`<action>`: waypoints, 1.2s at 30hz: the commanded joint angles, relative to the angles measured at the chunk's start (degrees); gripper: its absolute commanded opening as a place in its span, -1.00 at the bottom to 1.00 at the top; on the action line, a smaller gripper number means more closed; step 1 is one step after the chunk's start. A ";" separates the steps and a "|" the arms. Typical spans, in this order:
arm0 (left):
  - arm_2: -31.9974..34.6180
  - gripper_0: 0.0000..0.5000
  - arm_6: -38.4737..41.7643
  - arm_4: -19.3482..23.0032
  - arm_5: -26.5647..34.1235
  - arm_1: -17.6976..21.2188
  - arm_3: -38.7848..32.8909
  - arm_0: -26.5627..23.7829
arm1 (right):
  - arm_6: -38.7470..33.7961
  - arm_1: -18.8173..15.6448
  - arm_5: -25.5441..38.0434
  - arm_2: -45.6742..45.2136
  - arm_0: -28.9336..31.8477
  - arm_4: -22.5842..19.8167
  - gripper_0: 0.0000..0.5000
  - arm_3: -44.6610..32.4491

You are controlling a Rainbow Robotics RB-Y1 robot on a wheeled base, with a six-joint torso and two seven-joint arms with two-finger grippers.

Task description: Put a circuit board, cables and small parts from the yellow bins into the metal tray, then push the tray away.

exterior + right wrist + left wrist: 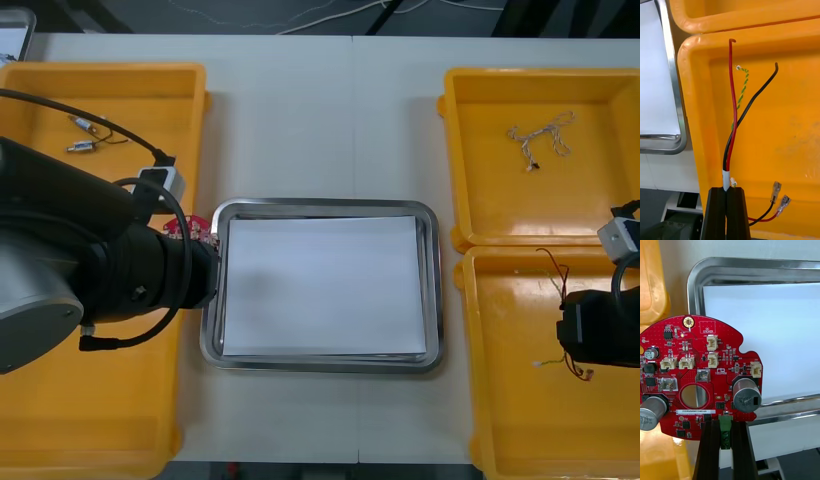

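Light table [300, 100]: metal tray [432, 300], white inside, centred between yellow bins [500, 200]. Left gripper [725, 427]: clamped on the green connector [725, 431] of a round red circuit board [696, 378], held at the tray's left rim. Right gripper [728, 191]: closed on a red and black cable [733, 112], over the near right bin [771, 131].

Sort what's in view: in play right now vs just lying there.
In play:
- red circuit board, gripped in the left hand at the metal tray's left rim
- red and black cable, gripped in the right hand in the near right bin

Lying about:
- small metal parts, far left bin
- pale cable, far right bin
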 commanded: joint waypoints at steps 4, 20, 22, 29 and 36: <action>-8.67 -1.00 7.56 -3.07 0.39 1.82 -1.05 -4.53 | 3.40 -2.48 0.22 -1.45 -4.74 -2.79 -1.00 -1.89; -18.34 -1.00 8.44 -8.52 0.39 -0.47 5.80 -5.32 | 4.28 -2.48 0.22 -1.27 -5.97 -2.70 -1.00 -1.89; -19.31 -1.00 8.44 -8.96 0.07 -0.56 6.24 -5.32 | 4.37 -2.48 0.22 -1.19 -6.06 -2.53 -1.00 -1.89; -20.80 -1.00 7.38 -9.22 -1.95 -1.08 8.79 -5.32 | 4.37 -2.48 0.22 -1.19 -6.06 -2.53 -1.00 -1.89; -23.00 -1.00 6.33 -10.46 -4.15 -3.11 10.73 -6.11 | 4.37 -2.48 0.22 -1.19 -6.06 -2.53 -1.00 -1.89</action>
